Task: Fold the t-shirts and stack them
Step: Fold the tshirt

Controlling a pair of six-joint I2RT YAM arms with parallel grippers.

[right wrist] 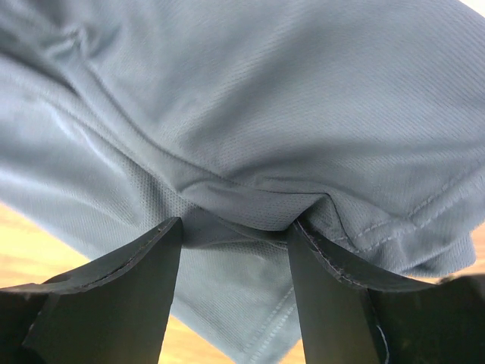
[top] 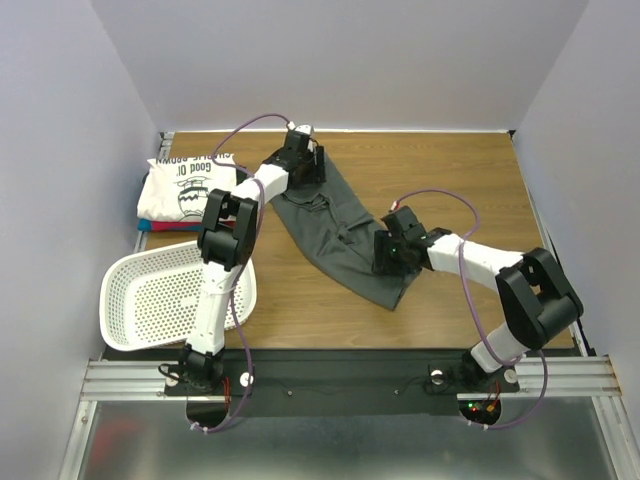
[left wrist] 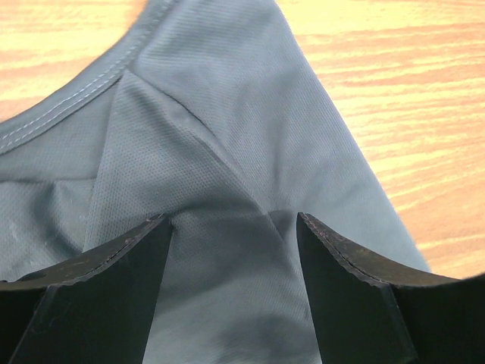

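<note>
The dark charcoal-grey t-shirt [top: 335, 225] lies crumpled in a diagonal band on the wooden table. My left gripper [top: 303, 160] is over its far upper-left end. In the left wrist view the left gripper [left wrist: 233, 220] is open, jaws wide apart, with grey cloth [left wrist: 220, 136] between and below them. My right gripper [top: 385, 255] is at the shirt's lower-right end. In the right wrist view the right gripper [right wrist: 235, 224] is open, with a bunched fold and hem of the shirt [right wrist: 250, 114] between the fingers. A white printed t-shirt [top: 190, 188] lies folded on a stack at the back left.
A white perforated basket [top: 165, 295] stands upright at the near left, beside the left arm. Red and blue cloth edges [top: 160, 229] show under the white tee. Walls enclose the table [top: 470, 180] on three sides.
</note>
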